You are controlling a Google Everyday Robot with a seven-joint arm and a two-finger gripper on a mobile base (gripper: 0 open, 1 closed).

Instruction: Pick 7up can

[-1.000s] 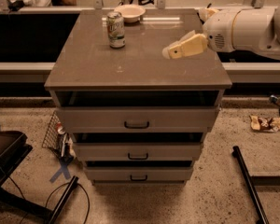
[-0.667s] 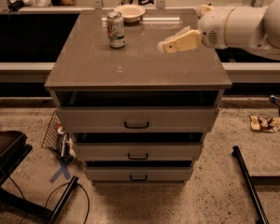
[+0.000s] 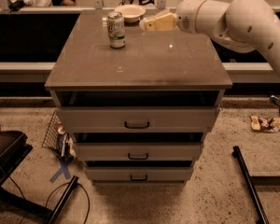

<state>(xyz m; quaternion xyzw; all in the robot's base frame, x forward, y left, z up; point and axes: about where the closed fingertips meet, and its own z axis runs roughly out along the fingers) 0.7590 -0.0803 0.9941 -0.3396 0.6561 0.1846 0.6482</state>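
The 7up can (image 3: 115,29) stands upright on the far left part of the grey cabinet top (image 3: 140,64). It has a pale green and white label and a silver rim. My gripper (image 3: 144,24) reaches in from the right on a white arm (image 3: 233,17). It hovers above the back of the cabinet top, a short way right of the can and a little higher than its top. It points left toward the can and does not touch it.
A shallow cream bowl (image 3: 130,12) sits at the back edge just behind the can and the gripper. The cabinet has three drawers (image 3: 136,120) with dark handles. A wire basket (image 3: 56,136) and cables lie on the floor at left, a black bar (image 3: 249,183) at right.
My gripper and arm have moved left and toward the back of the cabinet top, closing most of the gap to the can. The can and the bowl have not moved.
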